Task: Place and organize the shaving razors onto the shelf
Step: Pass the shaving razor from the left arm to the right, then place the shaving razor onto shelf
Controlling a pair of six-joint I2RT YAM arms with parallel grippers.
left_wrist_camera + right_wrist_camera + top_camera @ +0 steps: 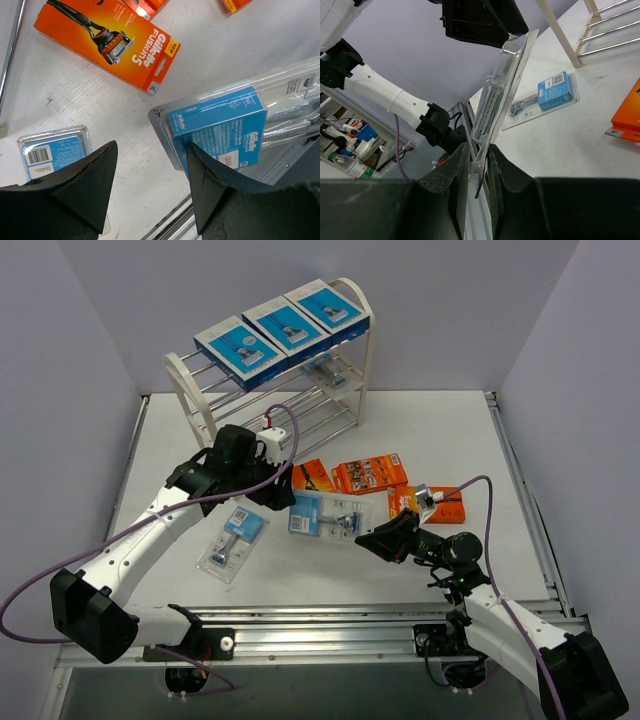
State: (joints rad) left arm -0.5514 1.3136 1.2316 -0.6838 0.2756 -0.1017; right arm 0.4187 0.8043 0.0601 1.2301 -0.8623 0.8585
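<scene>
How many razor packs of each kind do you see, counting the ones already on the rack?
Blue boxes: 3
Clear blister packs: 3
Orange packs: 3
Total: 9

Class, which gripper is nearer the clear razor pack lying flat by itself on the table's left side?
Left. The left gripper hovers just beyond the flat pack, jaws apart; the right gripper is farther off to its right, pinching another clear pack.

The left arm is extended from lower left to frame centre, and the left gripper is held with fingers parted. The right arm is bent leftward, and the right gripper is clamped on a clear blister pack.
</scene>
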